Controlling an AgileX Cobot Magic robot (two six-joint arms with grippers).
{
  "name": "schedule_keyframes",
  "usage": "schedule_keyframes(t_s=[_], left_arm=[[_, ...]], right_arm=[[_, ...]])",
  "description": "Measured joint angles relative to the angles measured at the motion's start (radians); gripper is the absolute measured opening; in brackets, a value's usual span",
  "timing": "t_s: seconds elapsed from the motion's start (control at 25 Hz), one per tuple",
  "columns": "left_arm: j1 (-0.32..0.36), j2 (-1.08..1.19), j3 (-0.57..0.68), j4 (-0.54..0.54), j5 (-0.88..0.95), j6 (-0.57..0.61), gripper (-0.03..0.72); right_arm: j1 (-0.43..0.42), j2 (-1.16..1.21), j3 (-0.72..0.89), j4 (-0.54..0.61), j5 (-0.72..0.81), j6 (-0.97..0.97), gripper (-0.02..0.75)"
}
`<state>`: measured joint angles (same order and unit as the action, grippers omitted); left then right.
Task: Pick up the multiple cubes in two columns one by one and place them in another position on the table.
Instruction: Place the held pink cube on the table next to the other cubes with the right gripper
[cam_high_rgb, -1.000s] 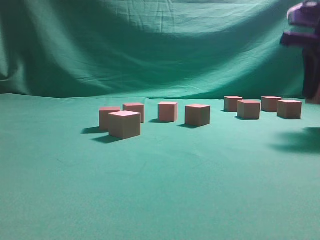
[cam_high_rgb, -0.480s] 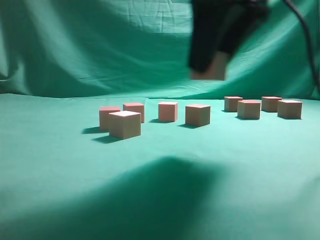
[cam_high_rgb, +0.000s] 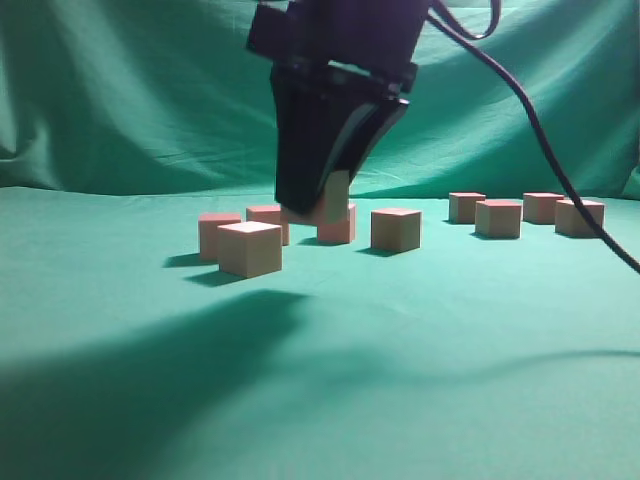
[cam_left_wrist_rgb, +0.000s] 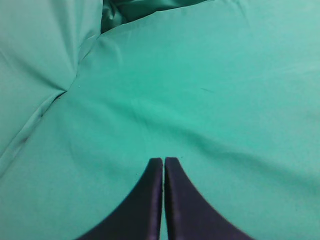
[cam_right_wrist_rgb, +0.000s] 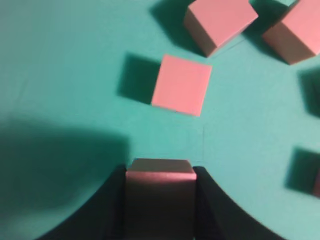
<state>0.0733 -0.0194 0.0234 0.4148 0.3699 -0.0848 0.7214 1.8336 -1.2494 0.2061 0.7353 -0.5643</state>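
Cube (cam_right_wrist_rgb: 160, 197) between right tool (cam_right_wrist_rgb: 160, 175) fingers; faces plain, unlettered.

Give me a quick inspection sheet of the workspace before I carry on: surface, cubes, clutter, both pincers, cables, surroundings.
Surface: table covered in teal-green cloth, faintly creased, shadowed at front left.
Job's things: left group of cubes sits loosely spaced; right group of cubes sits farther back; one held cube is above the table.
Clutter: nothing seen.
Grippers: right pincer closed on the held cube, over the left group; left pincer shut, empty, over bare cloth.
Cables: black cable hangs from the right arm across the right group.
Surroundings: wrinkled green backdrop.
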Motion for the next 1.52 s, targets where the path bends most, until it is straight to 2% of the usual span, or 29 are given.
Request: schedule_keyframes(t_s=[0.28, 1.04, 1.12, 1.28, 1.32, 1.44, 1.48, 1.52], left_arm=[[0.0, 0.0, 0.0, 0.0, 0.0, 0.0, 0.0], [0.0, 0.0, 0.0, 0.0, 0.0, 0.0, 0.0], [0.0, 0.0, 0.0, 0.0, 0.0, 0.0, 0.0], [0.0, 0.0, 0.0, 0.0, 0.0, 0.0, 0.0], [0.0, 0.0, 0.0, 0.0, 0.0, 0.0, 0.0], [0.0, 0.0, 0.0, 0.0, 0.0, 0.0, 0.0], [0.0, 0.0, 0.0, 0.0, 0.0, 0.0, 0.0], [0.0, 0.0, 0.0, 0.0, 0.0, 0.0, 0.0]], right_arm=[[0.0, 0.09, -0.086, -0.046, 0.025, 0.0, 0.263], [0.0, 0.151, -0.094, -0.05, 0.017, -0.001, 0.263], [0.0, 0.152, -0.1, -0.05, 0.054, 0.012, 0.403], [0.0, 0.152, -0.166, -0.052, 0.166, 0.034, 0.613], [0.0, 0.152, -0.196, -0.052, 0.206, 0.036, 0.639], [0.0, 0.152, -0.298, -0.059, 0.356, 0.05, 0.635], [0.0, 0.152, -0.344, -0.067, 0.414, 0.058, 0.678], [0.0, 0.152, -0.375, -0.078, 0.444, 0.061, 0.661]])
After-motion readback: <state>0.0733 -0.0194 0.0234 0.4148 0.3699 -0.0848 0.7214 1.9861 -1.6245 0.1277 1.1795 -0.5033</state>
